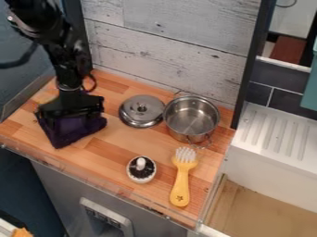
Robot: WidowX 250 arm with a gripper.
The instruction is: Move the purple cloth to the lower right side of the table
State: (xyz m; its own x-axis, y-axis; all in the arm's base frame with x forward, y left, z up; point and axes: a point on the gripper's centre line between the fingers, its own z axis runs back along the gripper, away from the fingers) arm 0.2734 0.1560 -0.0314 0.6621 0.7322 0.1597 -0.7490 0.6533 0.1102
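End effector [69,107]: positioned low over the purple cloth [73,131], which lies bunched at the tabletop's [111,157] left; whether its fingers are apart, together or clamped cannot be told. Beside them, a metal lid [141,112], then a steel pot [193,118]. Nearer the front edge: a round, white-knobbed item [141,169] and a yellow brush [180,180], bristles toward the pot.

Black claw [70,112] at the purple cloth [69,132], left side of the counter [116,147], metal lid [137,115] and pot [191,121] apart

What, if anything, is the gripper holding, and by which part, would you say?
The gripper is right at the purple cloth; whether it holds it cannot be told.
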